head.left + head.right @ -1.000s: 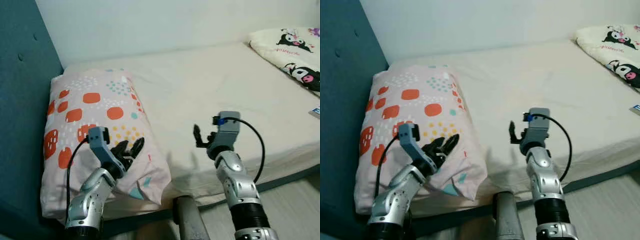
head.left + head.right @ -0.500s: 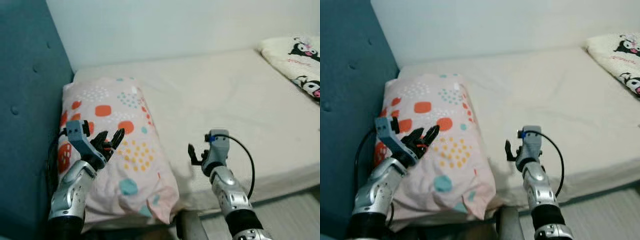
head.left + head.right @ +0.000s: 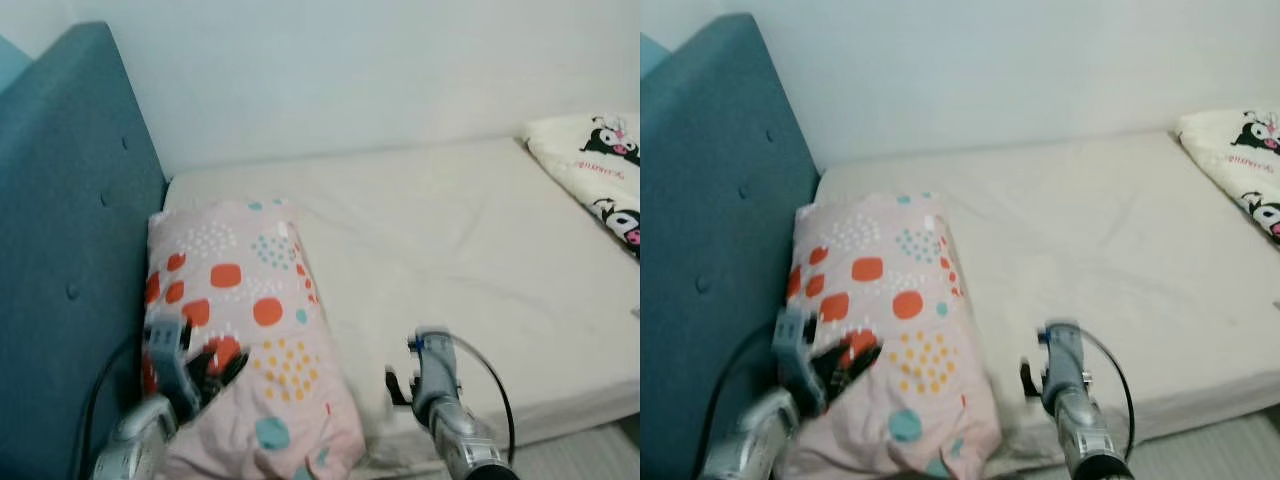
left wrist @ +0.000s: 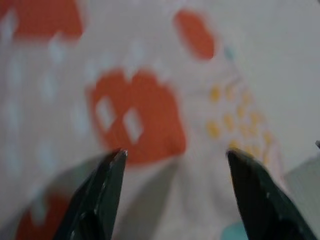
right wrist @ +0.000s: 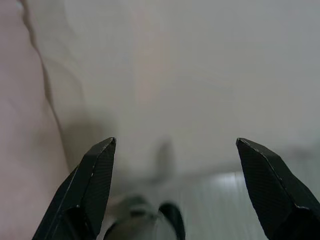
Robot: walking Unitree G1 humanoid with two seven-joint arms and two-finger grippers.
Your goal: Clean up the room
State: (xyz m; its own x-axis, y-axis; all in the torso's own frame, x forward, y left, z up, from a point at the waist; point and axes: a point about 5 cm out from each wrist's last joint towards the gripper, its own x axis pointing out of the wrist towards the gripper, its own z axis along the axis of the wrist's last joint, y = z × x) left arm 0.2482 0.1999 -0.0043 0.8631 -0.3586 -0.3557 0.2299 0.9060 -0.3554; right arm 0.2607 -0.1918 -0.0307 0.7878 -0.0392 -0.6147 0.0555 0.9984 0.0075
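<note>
- A teal headboard (image 3: 70,200) stands at the far left.
- The left tool (image 3: 215,368) hangs over the near part of the pillow (image 3: 255,340), its fingers (image 4: 100,195) spread apart, holding nothing.
- The pillow lies on the bed (image 3: 450,230), against the headboard.
- The right tool (image 3: 1025,378) is above the near edge of the bed, just beside the pillow; its fingers (image 5: 90,185) are wide apart.
- A cartoon blanket (image 3: 595,170) lies at the far right.
</note>
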